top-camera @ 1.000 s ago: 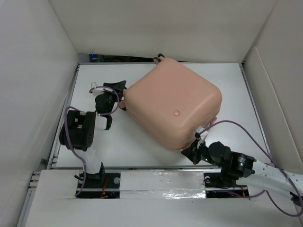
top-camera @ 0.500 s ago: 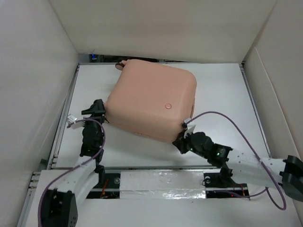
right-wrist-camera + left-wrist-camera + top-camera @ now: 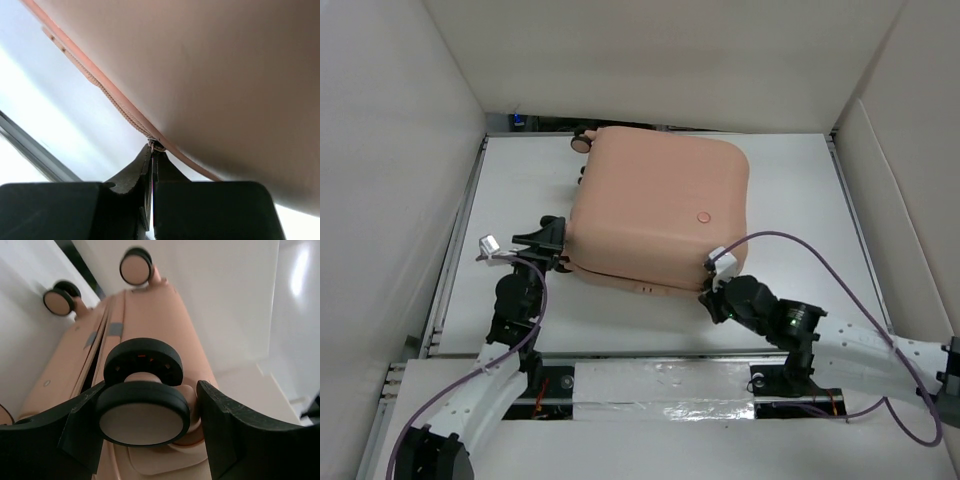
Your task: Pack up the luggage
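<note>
Peach-pink hard-shell luggage (image 3: 660,210) with rounded corners lies closed and flat on the white table (image 3: 790,190), slightly turned, its far wheels pointing to the left wall. The left gripper (image 3: 558,250) sits at the near-left corner, jaws spread around a black-and-pink wheel (image 3: 142,417), with a gap on one side. The right gripper (image 3: 710,297) is at the near-right corner, fingers pressed together, pinching the small zipper pull (image 3: 156,146) on the seam.
</note>
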Action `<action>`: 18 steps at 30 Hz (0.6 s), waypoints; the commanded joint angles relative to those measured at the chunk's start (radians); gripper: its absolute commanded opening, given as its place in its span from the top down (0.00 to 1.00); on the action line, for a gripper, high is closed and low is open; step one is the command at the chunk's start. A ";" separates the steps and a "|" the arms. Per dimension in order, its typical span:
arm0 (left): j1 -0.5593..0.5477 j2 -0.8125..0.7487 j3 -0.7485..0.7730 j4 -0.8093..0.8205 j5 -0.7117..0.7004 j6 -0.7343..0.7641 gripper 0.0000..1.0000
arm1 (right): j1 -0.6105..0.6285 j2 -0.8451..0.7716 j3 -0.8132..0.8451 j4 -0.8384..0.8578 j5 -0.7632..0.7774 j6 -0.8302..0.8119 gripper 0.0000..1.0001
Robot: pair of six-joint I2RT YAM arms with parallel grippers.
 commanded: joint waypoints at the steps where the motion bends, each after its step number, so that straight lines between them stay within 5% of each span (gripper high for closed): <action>1: -0.052 0.017 -0.023 0.000 0.325 0.100 1.00 | -0.084 -0.130 0.167 0.096 -0.131 -0.092 1.00; 5: -0.052 0.100 -0.024 0.101 0.382 0.075 1.00 | -0.177 -0.064 0.226 0.060 -0.324 -0.136 1.00; 9: -0.061 0.144 -0.032 0.151 0.400 0.074 1.00 | -0.071 0.132 0.097 0.393 -0.407 -0.005 1.00; 13: -0.117 0.177 -0.040 0.167 0.387 0.095 1.00 | 0.047 0.324 0.166 0.452 -0.256 0.005 1.00; 18: -0.347 0.249 -0.041 0.208 0.276 0.106 1.00 | 0.021 0.309 0.244 0.377 -0.174 -0.104 1.00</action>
